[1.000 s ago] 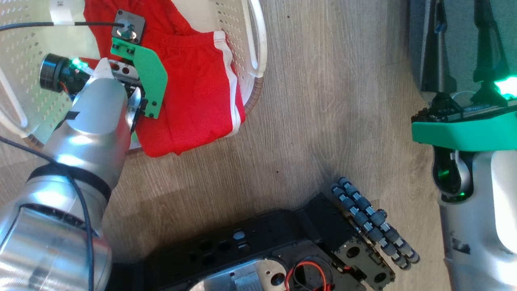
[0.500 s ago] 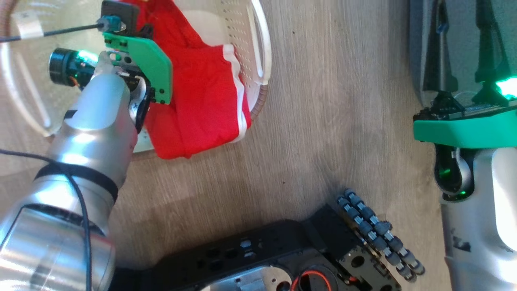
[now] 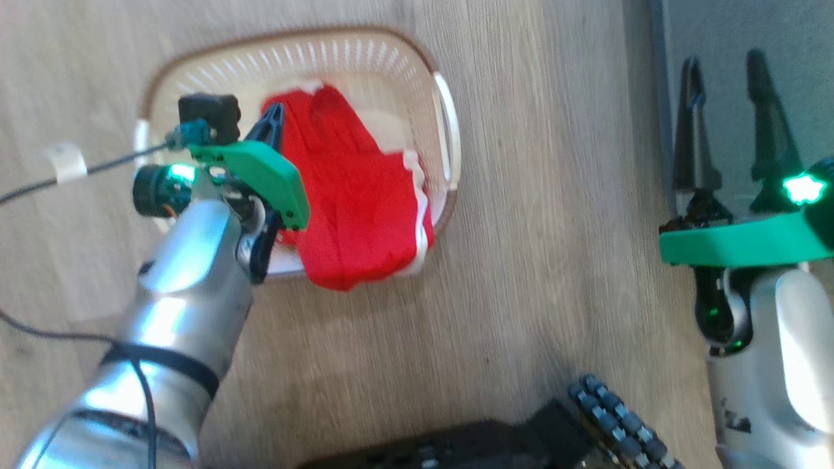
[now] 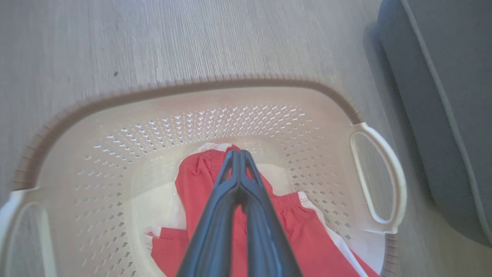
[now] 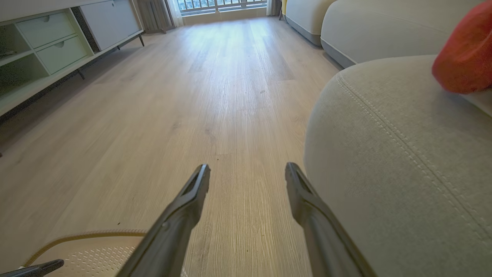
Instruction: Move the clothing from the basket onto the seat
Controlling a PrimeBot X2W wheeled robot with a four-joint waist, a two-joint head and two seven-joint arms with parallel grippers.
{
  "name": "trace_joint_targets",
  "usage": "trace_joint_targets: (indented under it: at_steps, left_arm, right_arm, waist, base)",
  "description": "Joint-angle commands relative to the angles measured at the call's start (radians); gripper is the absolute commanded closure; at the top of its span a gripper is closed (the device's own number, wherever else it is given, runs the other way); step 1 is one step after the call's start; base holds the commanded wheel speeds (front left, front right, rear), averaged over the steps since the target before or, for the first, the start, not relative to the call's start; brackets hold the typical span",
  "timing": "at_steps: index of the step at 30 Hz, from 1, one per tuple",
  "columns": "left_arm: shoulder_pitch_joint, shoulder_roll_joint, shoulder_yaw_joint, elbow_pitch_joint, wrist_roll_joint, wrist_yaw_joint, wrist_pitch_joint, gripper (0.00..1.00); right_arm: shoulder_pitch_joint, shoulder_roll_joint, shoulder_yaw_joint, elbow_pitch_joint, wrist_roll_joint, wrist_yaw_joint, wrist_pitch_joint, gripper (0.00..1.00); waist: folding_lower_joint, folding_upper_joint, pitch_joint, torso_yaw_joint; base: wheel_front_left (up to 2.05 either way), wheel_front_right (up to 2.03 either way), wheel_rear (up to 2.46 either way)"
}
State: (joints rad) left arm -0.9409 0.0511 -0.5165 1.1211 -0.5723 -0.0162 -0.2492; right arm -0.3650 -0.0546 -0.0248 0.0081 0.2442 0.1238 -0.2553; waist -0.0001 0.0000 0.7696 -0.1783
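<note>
The head camera has swung, showing the whole cream perforated plastic basket upper left. Inside, the red white-trimmed clothing has bunched toward the left claw, pressed together, empty above it. The right claw is spread near the grey-green upholstered seat. Next: open the left claw.

No legible text or labels

The head and closer left wrist cameras both look down on the cream perforated plastic basket; the right wrist camera skims the pale wooden floor.
</note>
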Motion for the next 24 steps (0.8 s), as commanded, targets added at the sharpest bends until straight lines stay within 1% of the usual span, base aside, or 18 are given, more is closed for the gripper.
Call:
trace_joint_targets:
  at_steps: [1, 3, 4, 8, 10, 13, 14, 15, 16, 17, 19, 21, 24]
  left_arm:
    - [0.069, 0.029, 0.040, -0.080, 0.008, 0.016, -0.012, 1.00]
    - [0.131, 0.044, 0.070, -0.156, 0.020, 0.031, -0.012, 1.00]
    - [0.193, 0.059, 0.100, -0.234, 0.037, 0.048, -0.012, 1.00]
    - [0.312, 0.083, 0.158, -0.388, 0.082, 0.076, -0.012, 1.00]
    - [0.368, 0.089, 0.189, -0.469, 0.107, 0.091, -0.012, 1.00]
    - [0.451, 0.085, 0.225, -0.562, 0.135, 0.099, -0.012, 1.00]
    - [0.476, 0.085, 0.233, -0.586, 0.145, 0.101, -0.012, 0.89]
    - [0.499, 0.084, 0.241, -0.611, 0.155, 0.102, -0.012, 0.68]
    - [0.523, 0.083, 0.250, -0.637, 0.165, 0.105, -0.012, 0.57]
    - [0.547, 0.083, 0.257, -0.660, 0.176, 0.106, -0.012, 0.50]
    - [0.592, 0.081, 0.274, -0.705, 0.191, 0.106, -0.012, 0.18]
    - [0.632, 0.082, 0.289, -0.748, 0.211, 0.106, -0.013, 0.00]
    - [0.670, 0.083, 0.308, -0.785, 0.229, 0.105, -0.013, 0.00]
  right_arm:
    - [0.048, 0.004, 0.014, -0.017, -0.012, 0.007, -0.006, 0.00]
    - [0.065, 0.004, 0.014, -0.005, -0.018, 0.007, -0.006, 0.00]
    - [0.084, 0.004, 0.016, 0.006, -0.026, 0.007, -0.006, 0.00]
    - [0.125, 0.004, 0.015, 0.029, -0.043, 0.007, -0.006, 0.00]
    - [0.143, 0.004, 0.013, 0.039, -0.050, 0.007, -0.006, 0.00]
    - [0.171, 0.004, 0.011, 0.056, -0.062, 0.007, -0.006, 0.00]
    - [0.179, 0.004, 0.012, 0.060, -0.064, 0.007, -0.006, 0.00]
    - [0.188, 0.004, 0.011, 0.065, -0.066, 0.007, -0.006, 0.00]
    - [0.196, 0.004, 0.011, 0.070, -0.068, 0.007, -0.006, 0.00]
    - [0.204, 0.004, 0.011, 0.075, -0.069, 0.007, -0.006, 0.00]
    - [0.220, 0.004, 0.010, 0.081, -0.071, 0.007, -0.006, 0.00]
    - [0.236, 0.004, 0.009, 0.087, -0.074, 0.007, -0.006, 0.00]
    - [0.251, 0.004, 0.011, 0.093, -0.076, 0.007, -0.006, 0.00]
  waist:
    - [0.0001, 0.0000, -0.116, 0.041]
    - [0.0001, 0.0000, -0.173, 0.050]
    - [0.0001, 0.0000, -0.227, 0.060]
    - [0.0001, 0.0000, -0.329, 0.081]
    - [0.0001, 0.0000, -0.373, 0.092]
    - [0.0001, 0.0000, -0.441, 0.109]
    - [0.0001, 0.0000, -0.460, 0.113]
    - [0.0001, 0.0000, -0.482, 0.118]
    - [0.0001, 0.0000, -0.499, 0.121]
    - [0.0001, 0.0000, -0.520, 0.125]
    - [0.0001, 0.0000, -0.550, 0.134]
    - [0.0001, 0.0000, -0.582, 0.143]
    - [0.0001, 0.0000, -0.609, 0.151]
  base:
    - [0.00, 0.00, 0.00]
    - [0.00, 0.00, 0.00]
    - [0.00, 0.00, 0.00]
    - [0.00, 0.00, 0.00]
    - [0.00, 0.00, 0.00]
    - [0.00, 0.00, 0.00]
    - [0.00, 0.00, 0.00]
    - [0.00, 0.00, 0.00]
    - [0.00, 0.00, 0.00]
    - [0.00, 0.00, 0.00]
    - [0.00, 0.00, 0.00]
    - [0.00, 0.00, 0.00]
    - [0.00, 0.00, 0.00]
